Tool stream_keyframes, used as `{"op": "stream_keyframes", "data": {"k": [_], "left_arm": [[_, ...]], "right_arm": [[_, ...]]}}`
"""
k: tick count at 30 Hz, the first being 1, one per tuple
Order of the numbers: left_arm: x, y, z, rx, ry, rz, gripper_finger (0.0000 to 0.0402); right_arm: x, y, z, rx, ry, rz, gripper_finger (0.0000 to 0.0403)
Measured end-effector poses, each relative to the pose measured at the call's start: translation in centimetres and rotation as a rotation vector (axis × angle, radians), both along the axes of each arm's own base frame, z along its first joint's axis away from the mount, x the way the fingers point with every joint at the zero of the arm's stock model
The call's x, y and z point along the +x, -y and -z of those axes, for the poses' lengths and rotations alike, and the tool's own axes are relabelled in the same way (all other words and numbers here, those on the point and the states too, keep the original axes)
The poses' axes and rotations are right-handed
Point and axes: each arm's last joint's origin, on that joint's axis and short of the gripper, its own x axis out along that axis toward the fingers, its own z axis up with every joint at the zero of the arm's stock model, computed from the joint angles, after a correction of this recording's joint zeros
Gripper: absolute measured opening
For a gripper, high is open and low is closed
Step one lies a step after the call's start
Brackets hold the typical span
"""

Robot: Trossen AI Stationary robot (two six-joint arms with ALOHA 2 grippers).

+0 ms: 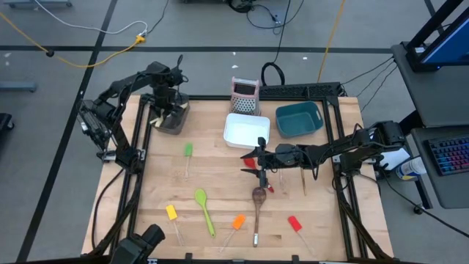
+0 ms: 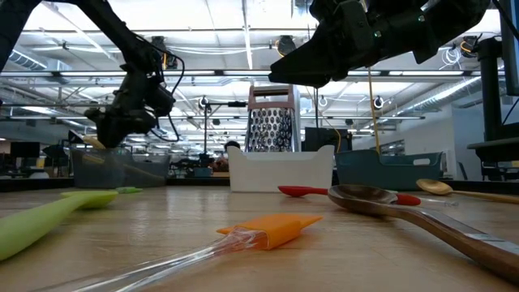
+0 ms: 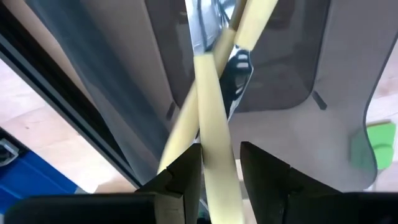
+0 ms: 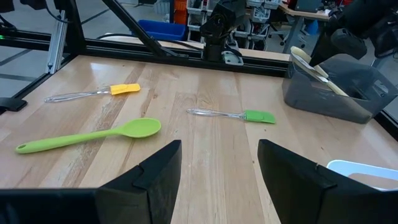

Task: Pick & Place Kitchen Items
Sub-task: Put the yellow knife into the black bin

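Part open around slim cream-handled knife [image 3: 214, 143], left end effector [image 3: 221, 177] over dark bin [image 1: 171, 117]; right end effector [image 4: 217, 180] open.

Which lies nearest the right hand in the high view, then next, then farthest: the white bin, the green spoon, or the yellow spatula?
From the right hand, open above the table's middle:
1. White bin, just behind the hand.
2. Green spoon, toward the front, to the hand's left.
3. Yellow spatula, front left, beyond the spoon.

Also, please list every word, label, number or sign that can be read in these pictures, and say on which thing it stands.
None can be read.
The box grater, the white bin, the teal bin and the utensils show no lettering.
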Motion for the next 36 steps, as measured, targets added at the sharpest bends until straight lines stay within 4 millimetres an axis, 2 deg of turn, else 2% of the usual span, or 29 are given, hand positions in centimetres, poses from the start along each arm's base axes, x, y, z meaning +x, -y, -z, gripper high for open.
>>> {"op": "stream_keyframes", "data": {"k": [12, 27, 36], "left_arm": [[0.2, 0.1, 0.0, 0.001, -0.001, 0.007, 0.0115], [2.6, 1.5, 0.0, 0.003, 0.014, 0.136, 0.0115], [3.3, 2.0, 0.0, 0.03, -0.027, 0.188, 0.0115]], "right_arm": [[0.0, 0.0, 0.0, 0.0, 0.0, 0.0, 0.0208], [0.0, 0.0, 0.0, 0.0, 0.0, 0.0, 0.0208], [0.0, 0.0, 0.0, 0.0, 0.0, 0.0, 0.0208]]}}
